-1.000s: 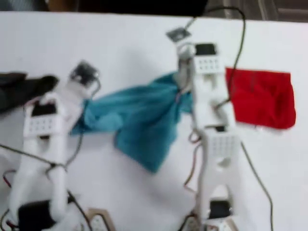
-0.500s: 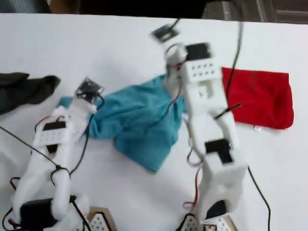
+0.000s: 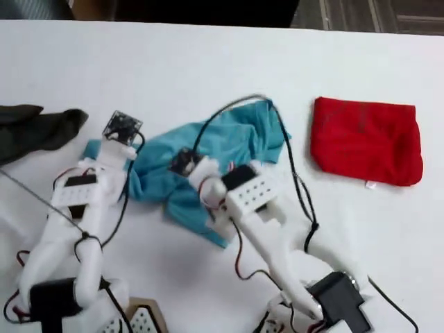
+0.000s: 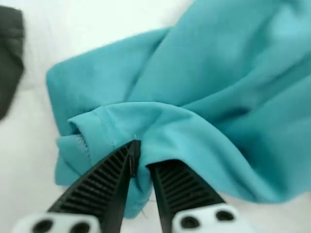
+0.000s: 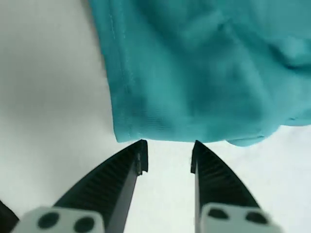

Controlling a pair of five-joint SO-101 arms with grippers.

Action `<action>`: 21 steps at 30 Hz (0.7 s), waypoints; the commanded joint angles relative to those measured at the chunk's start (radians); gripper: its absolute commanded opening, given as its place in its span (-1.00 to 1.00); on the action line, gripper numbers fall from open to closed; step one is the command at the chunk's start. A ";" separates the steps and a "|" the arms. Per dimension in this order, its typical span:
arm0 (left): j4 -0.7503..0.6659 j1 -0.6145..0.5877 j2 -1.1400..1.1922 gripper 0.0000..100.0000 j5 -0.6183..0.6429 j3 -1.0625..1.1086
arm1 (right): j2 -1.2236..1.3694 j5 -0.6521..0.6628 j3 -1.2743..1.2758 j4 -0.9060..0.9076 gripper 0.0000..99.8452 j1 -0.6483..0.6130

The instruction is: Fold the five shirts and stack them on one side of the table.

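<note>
— Where's the teal shirt (image 3: 239,142)?
— In the middle of the tabletop (image 3: 208,62), unfolded and crumpled into ridges, one hemmed corner spread toward the near edge.
— And the red shirt (image 3: 365,141)?
— Folded into a flat rectangle, right of the teal, apart from it.
— Any other?
— A dark shirt (image 3: 38,128), rumpled, at the left edge.

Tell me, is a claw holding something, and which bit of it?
The left claw pinches the teal shirt at a fold beside its sleeve hem. The right claw is open, holding nothing.
</note>
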 commanded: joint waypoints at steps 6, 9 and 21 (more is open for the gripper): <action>0.051 0.005 0.118 -0.95 0.012 -0.127 | -0.047 0.003 0.057 -0.053 -0.54 -0.016; 0.051 0.005 0.121 -0.95 0.012 -0.127 | -0.047 0.003 0.057 -0.048 -0.54 -0.035; 0.046 0.002 0.123 -0.95 0.061 -0.128 | -0.047 0.006 0.058 -0.015 -0.54 -0.168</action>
